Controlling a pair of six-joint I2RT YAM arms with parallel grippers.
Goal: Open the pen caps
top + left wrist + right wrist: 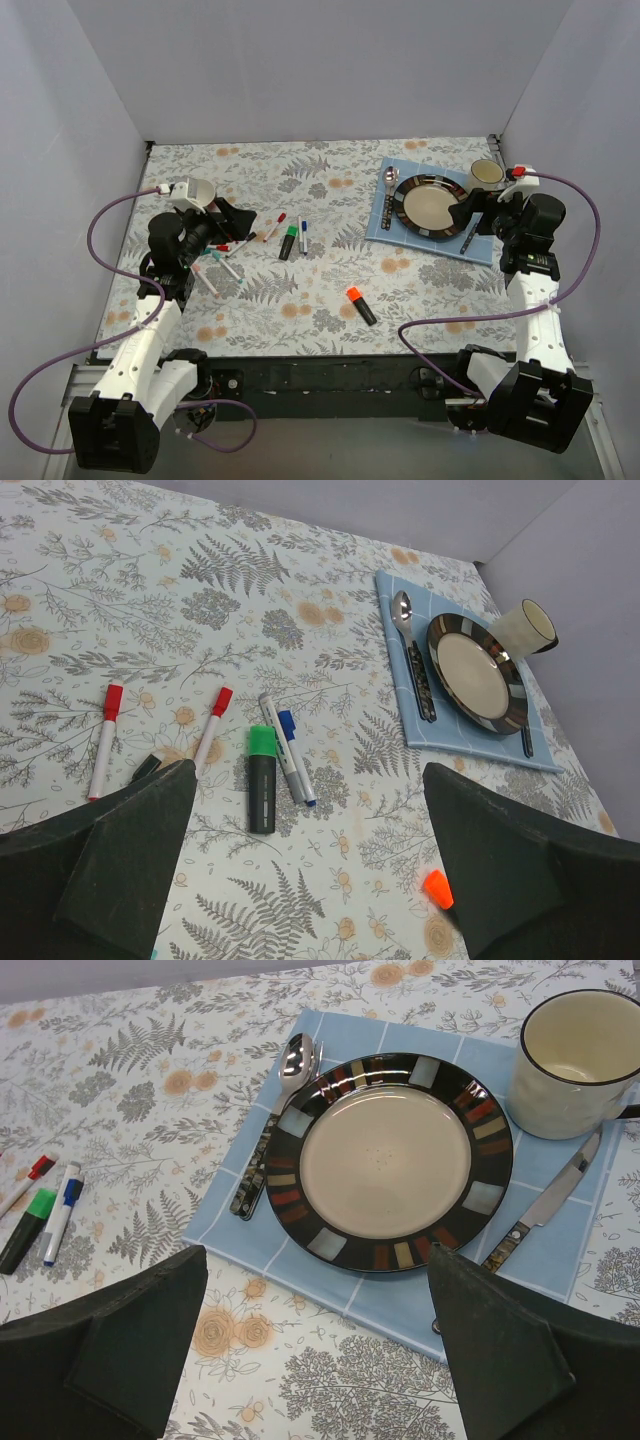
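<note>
Between the left gripper's point(306, 780) black fingers point(130, 860), which are standing wide apart and empty, we are looking down on the slim white-barrelled pens point(290, 750) and their small coloured plastic pen caps point(262, 742), lying at twelve o'clock, seemingly all capped. The right gripper point(318, 1252), equally spread and holding nothing, is hovering over a dark-rimmed ceramic plate point(480, 1110) at the table's three o'clock. We are judging it best to pin one barrel and pull its cap straight off. The floral tablecloth point(330, 180) is lying flat, and plain grey walls point(320, 70) are enclosing it.

pens point(288, 243) left, plate point(428, 205) on mat point(381, 229) right, mug point(487, 173) behind, perhaps touching
</note>
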